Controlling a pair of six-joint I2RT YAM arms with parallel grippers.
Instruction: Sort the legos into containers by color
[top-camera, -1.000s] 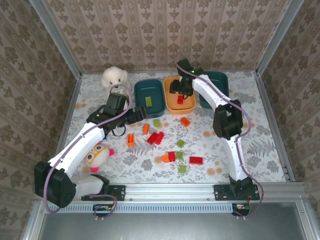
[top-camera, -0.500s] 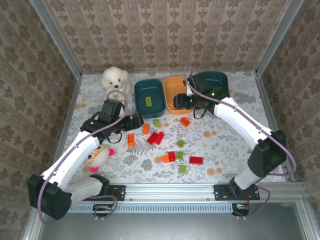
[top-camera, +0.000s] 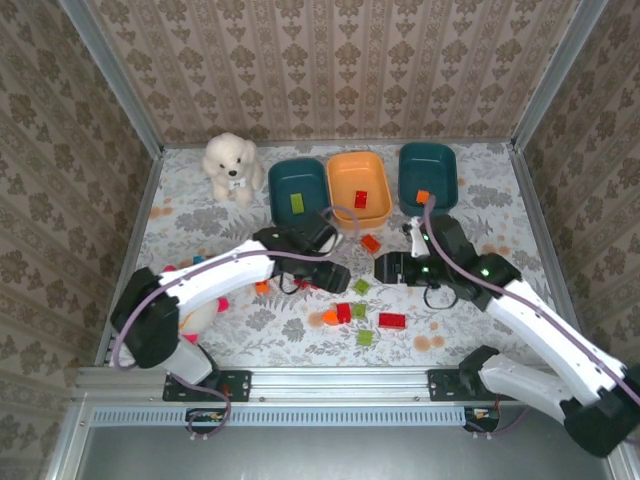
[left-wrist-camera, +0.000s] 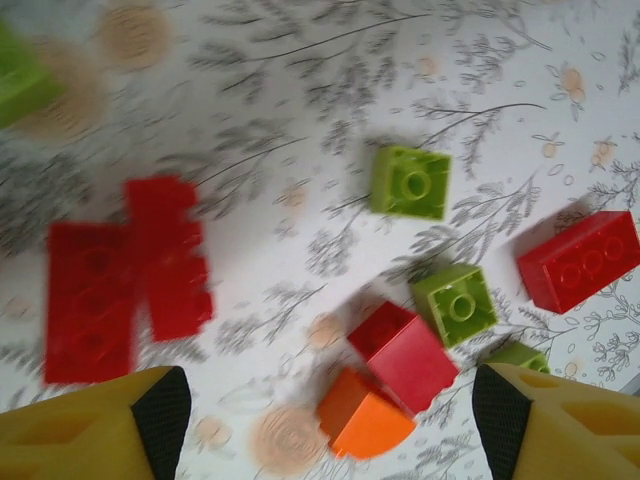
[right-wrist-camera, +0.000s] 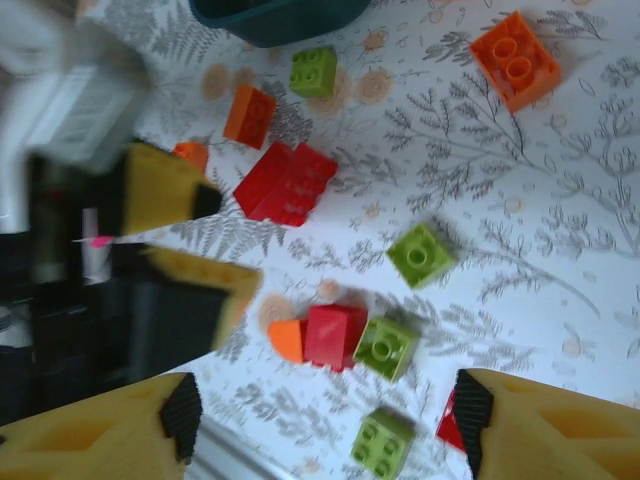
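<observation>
Jaws wide apart, low over legos (left-wrist-camera: 410, 182)

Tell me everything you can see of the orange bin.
The orange bin is a shallow, rounded-rectangular, open-topped tub, plastic by its look, standing flat on the floral table at the far side. It is the middle of a row, between the left teal bin and the right teal bin. One red brick lies inside it.
</observation>
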